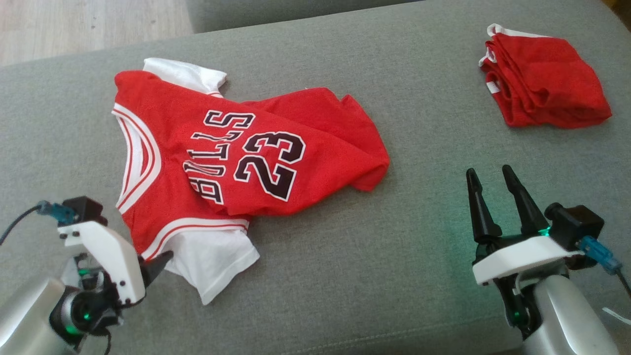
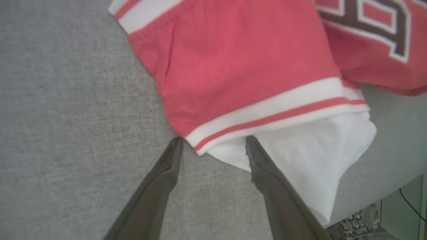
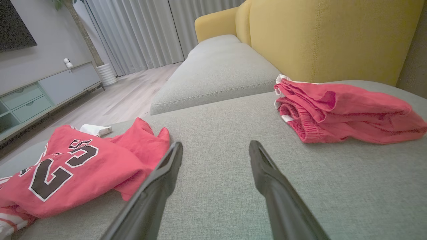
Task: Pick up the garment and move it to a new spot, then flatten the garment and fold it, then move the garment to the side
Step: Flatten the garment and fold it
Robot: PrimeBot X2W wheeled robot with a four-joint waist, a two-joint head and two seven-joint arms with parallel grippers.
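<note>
Head view: shows jersey [image 1: 236,162], red mesh with white trim and "23", rumpled on the left of grey woven couch [image 1: 345,276], and folded red shorts [image 1: 542,84] well apart at far right. Puts left gripper [image 1: 157,264] at the white sleeve [image 1: 217,266] and right gripper [image 1: 490,173] spread, empty, over bare cushion.

Left wrist view: adds fingers parted, one tip beside the striped hem, the other over the sleeve, grasping nothing.

Right wrist view: adds yellow backrest [image 3: 333,36], curtains [image 3: 140,30], wood floor [image 3: 126,100].
</note>
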